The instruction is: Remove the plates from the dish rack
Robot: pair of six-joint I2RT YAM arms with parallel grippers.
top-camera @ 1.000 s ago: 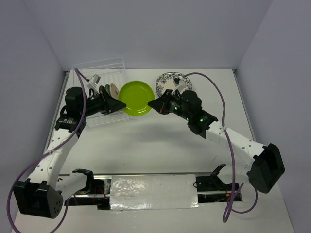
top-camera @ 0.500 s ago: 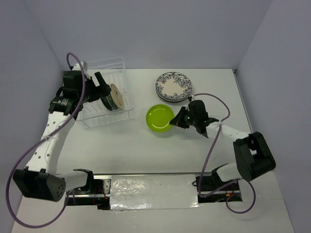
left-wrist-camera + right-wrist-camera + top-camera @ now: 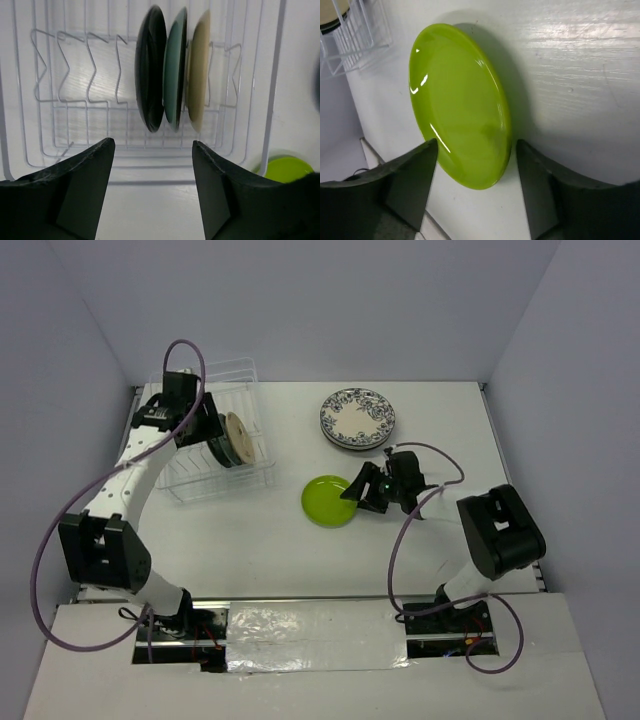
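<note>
Wide open and empty, the left gripper point(image 3: 152, 145) faces three plates point(image 3: 172, 75) standing edge-on straight ahead in the rack point(image 3: 272, 75).

No readable text, labels, brands or numbers in any view.

Both arms are made of smooth white tube links joined by chunky black motor blocks; the left arm point(image 3: 120, 490) shows long runs of white, while the right arm point(image 3: 500, 532) shows mostly black. A thin purple cable point(image 3: 184, 342) loops loosely away behind the left fingers point(image 3: 75, 192), and a second purple cable point(image 3: 390, 570) curls off behind the right fingers point(image 3: 402, 187). All four fingers are matte black, broad and wedge-shaped, with flat inner faces that narrow to blunt tips
</note>
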